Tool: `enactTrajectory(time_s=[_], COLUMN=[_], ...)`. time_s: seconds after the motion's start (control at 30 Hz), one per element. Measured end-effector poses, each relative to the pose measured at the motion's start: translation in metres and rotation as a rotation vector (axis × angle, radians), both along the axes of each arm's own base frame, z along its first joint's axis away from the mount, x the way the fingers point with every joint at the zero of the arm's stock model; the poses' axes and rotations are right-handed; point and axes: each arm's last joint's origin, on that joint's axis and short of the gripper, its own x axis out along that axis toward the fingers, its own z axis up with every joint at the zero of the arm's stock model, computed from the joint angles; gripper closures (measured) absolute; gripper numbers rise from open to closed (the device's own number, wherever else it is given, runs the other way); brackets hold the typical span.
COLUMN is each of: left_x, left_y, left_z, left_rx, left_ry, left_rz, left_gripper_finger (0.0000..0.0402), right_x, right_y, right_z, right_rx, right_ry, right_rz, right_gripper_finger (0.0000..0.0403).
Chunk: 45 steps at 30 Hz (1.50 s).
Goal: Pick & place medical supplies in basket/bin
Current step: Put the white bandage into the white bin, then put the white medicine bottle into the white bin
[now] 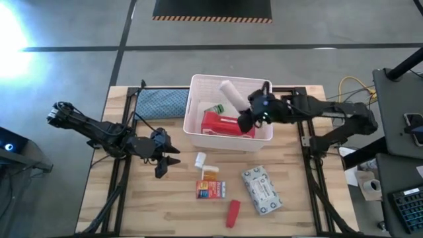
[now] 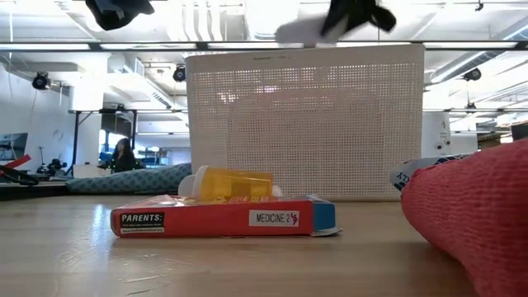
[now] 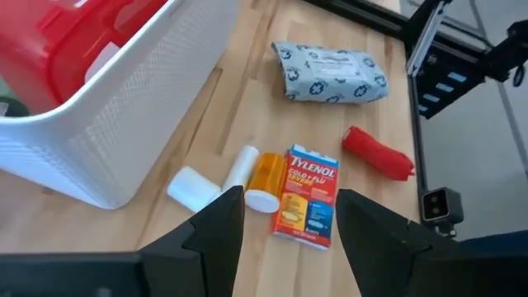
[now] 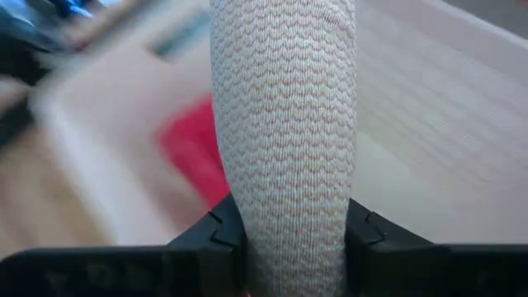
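Your right gripper (image 1: 246,119) pinches the beige roll (image 1: 232,94) over the bin (image 1: 195,125) — soft, light, gives under pressure. Left gripper (image 1: 166,158) spread, waiting.

Your right gripper (image 1: 246,114), clamped on the beige roll (image 1: 232,96), hangs over the bin (image 1: 230,140); the red case (image 1: 227,125) fills the bin's 6 o'clock half. From the open left gripper (image 1: 166,160), bare wood runs toward 3 o'clock until the white bottle (image 1: 200,159), orange vial (image 1: 209,172) and box (image 1: 211,190) block you.
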Motion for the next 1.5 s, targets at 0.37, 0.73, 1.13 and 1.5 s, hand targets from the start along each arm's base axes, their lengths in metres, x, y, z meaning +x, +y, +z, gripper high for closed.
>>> enactTrajectory(time_s=[0.37, 0.73, 1.13, 1.5], left_x=[0.004, 0.005, 0.005, 0.008], left_y=[-0.003, -0.003, -0.003, -0.006], left_z=[-0.003, -0.001, -0.004, -0.046], left_rx=[0.001, -0.003, 0.004, -0.061], left_ry=[-0.013, -0.026, -0.01, 0.119], left_rz=[0.085, 0.09, 0.09, 0.132], left_gripper_finger=[0.0228, 0.0228, 0.0228, 0.0228], right_x=[0.005, -0.016, -0.065, -0.08], right_y=[-0.018, 0.003, 0.074, 0.134], right_z=[-0.007, 0.008, -0.004, -0.045], right_rx=[-0.055, -0.135, 0.3, 0.546], right_ry=[0.065, 0.068, 0.295, 0.281], right_rz=[-0.007, 0.054, 0.131, -0.083], right_gripper_finger=[0.0168, 0.0088, 0.0111, 0.0115])
